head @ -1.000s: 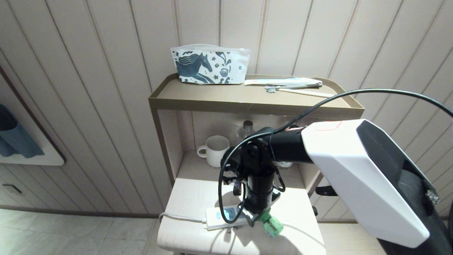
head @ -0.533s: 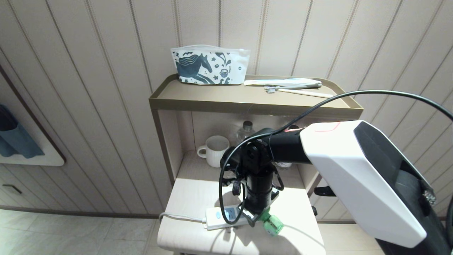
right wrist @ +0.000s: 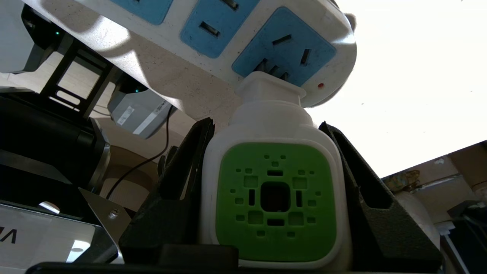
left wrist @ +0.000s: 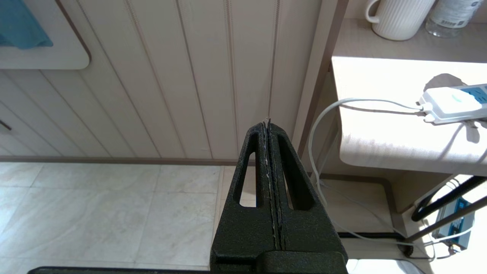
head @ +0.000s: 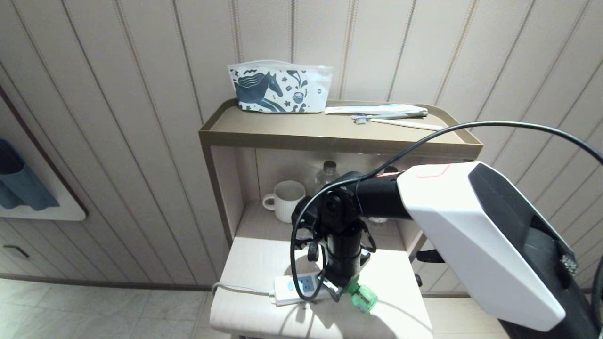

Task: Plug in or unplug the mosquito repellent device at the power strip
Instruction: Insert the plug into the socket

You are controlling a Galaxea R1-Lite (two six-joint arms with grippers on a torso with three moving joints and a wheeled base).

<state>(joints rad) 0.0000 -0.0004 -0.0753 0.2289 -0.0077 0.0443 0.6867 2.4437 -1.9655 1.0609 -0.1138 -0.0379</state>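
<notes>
Wrist cam only: right gripper [right wrist: 272,190] clamps mosquito repellent device [right wrist: 274,201] at power strip [right wrist: 228,42].

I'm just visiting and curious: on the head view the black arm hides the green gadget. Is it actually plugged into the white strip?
Observer: In the right wrist view, the mosquito repellent device has its white neck against the end blue socket of the power strip. I cannot tell how deep it sits.
Operator: Is the claw gripping it?
Observer: Yes. The right gripper has its black fingers pressed against both sides of the white-and-green head.
Operator: And the other arm?
Observer: The left gripper is shut and empty, pointing at the wall panels beside the table.
</notes>
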